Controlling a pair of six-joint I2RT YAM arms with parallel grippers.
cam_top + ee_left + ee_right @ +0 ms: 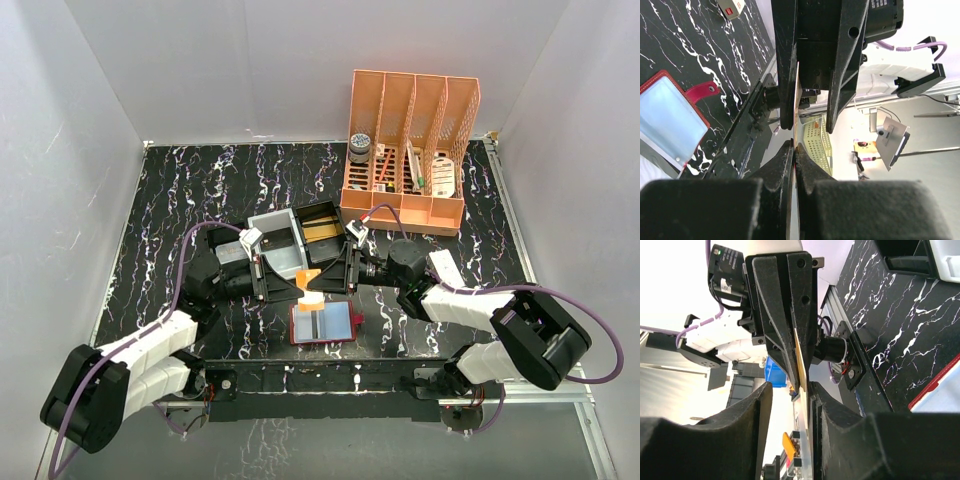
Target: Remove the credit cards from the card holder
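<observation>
Two hands meet just above the open holder (pixel 322 325). The left hand (pixel 794 150) pinches an orange card (pixel 801 357) edge-on, spanning hand to hand. The right hand (pixel 790 395) stands part-open around it, and the holder lies below both.

A black surface (pixel 180 190) veined with white streaks fills the floor of a white-walled enclosure (pixel 250 60). At its far right stands an orange slotted rack (pixel 412 110), and its front compartments hold a round dark-lidded jar (pixel 360 148), some thin pen-like sticks (pixel 413 165) and a pale oval object (pixel 443 172). Near the middle of the surface sits a black compartmented tray (pixel 322 225) with a grey insert (pixel 275 235) on its left side, and a small white box with a red mark (pixel 731 7) lies on the surface apart from it.
</observation>
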